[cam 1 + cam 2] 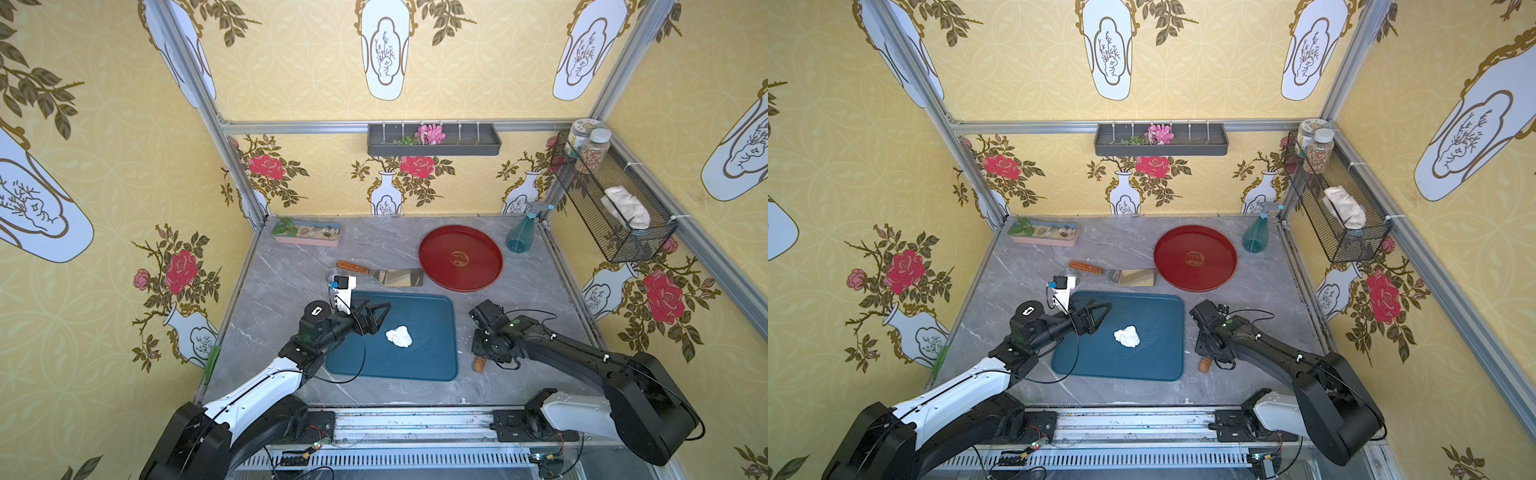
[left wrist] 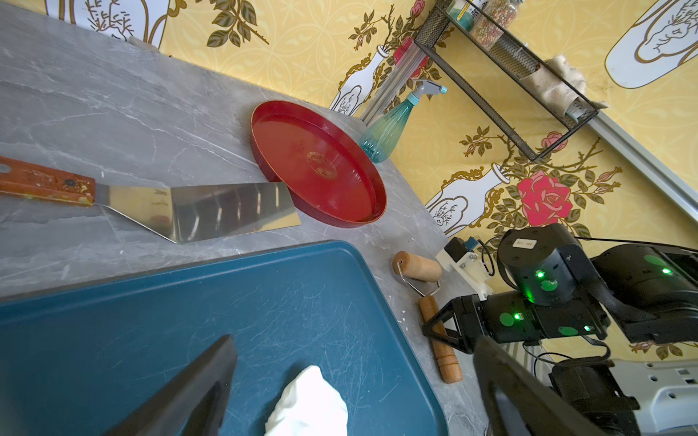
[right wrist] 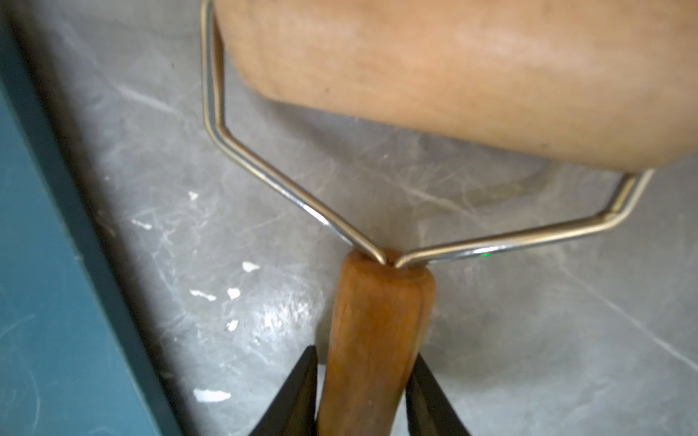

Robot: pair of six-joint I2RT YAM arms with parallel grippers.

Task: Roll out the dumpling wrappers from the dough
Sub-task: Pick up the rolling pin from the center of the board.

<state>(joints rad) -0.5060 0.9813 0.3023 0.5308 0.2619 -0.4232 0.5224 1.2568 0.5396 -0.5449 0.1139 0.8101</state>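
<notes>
Dough lump [image 1: 399, 336] on blue tray [image 1: 432, 353], right gripper [image 3: 364, 362] seemingly pinching roller handle [image 3: 377, 309]

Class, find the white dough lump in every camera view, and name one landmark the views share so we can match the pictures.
In both top views: the white dough lump lies near the middle of the blue tray.
Left wrist view: on the tray, seen between the fingers of the open left claw, cut by the picture's edge.
Right wrist view: not in it; the right claw grips the wooden roller.
Shared landmark: the blue tray, in all four.
</notes>
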